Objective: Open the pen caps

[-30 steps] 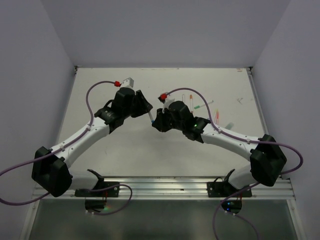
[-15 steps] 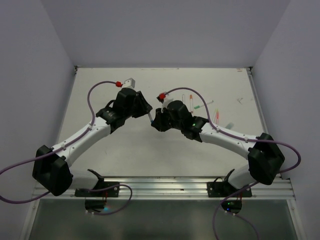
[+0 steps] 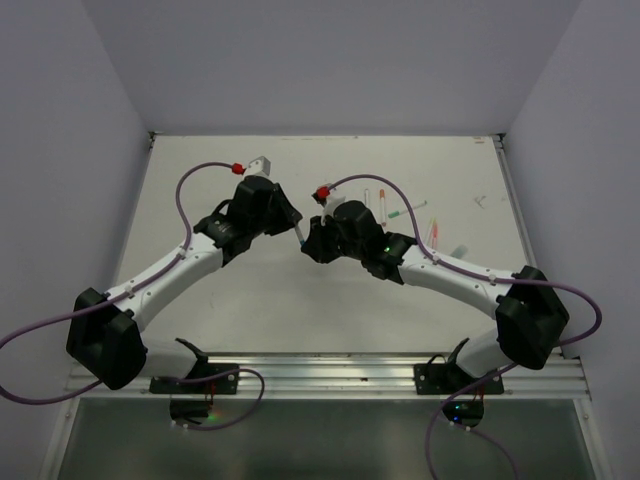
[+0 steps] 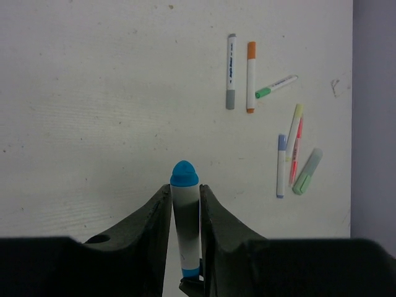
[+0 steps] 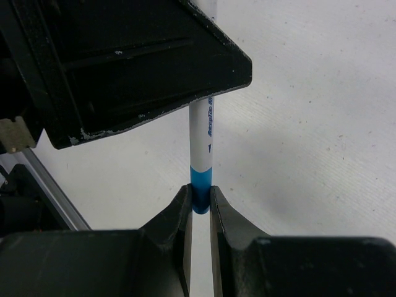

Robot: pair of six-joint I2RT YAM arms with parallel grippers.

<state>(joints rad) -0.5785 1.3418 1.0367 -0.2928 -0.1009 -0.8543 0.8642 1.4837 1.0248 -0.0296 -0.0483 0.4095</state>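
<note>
One white pen barrel (image 4: 185,223) hangs between both arms above the table. My left gripper (image 4: 184,190) is shut on the barrel, whose rounded blue tail end (image 4: 184,174) sticks out past the fingertips. My right gripper (image 5: 200,192) is shut on the blue pen cap (image 5: 201,184) at the barrel's other end; the cap still sits on the barrel. In the top view the pen (image 3: 301,236) spans the small gap between the left gripper (image 3: 291,222) and the right gripper (image 3: 311,246).
Several other capped pens lie on the table at the right: grey-capped (image 4: 231,71), orange-capped (image 4: 250,76), green-capped (image 4: 276,86) (image 3: 405,212), yellowish (image 4: 295,124), pink (image 4: 296,151), purple-capped (image 4: 281,166), mint green (image 4: 307,171). In the top view they lie behind the right arm.
Both grippers have shifted only slightly. The right one keeps its hold on the pen, and the left one has closed on the same pen.
</note>
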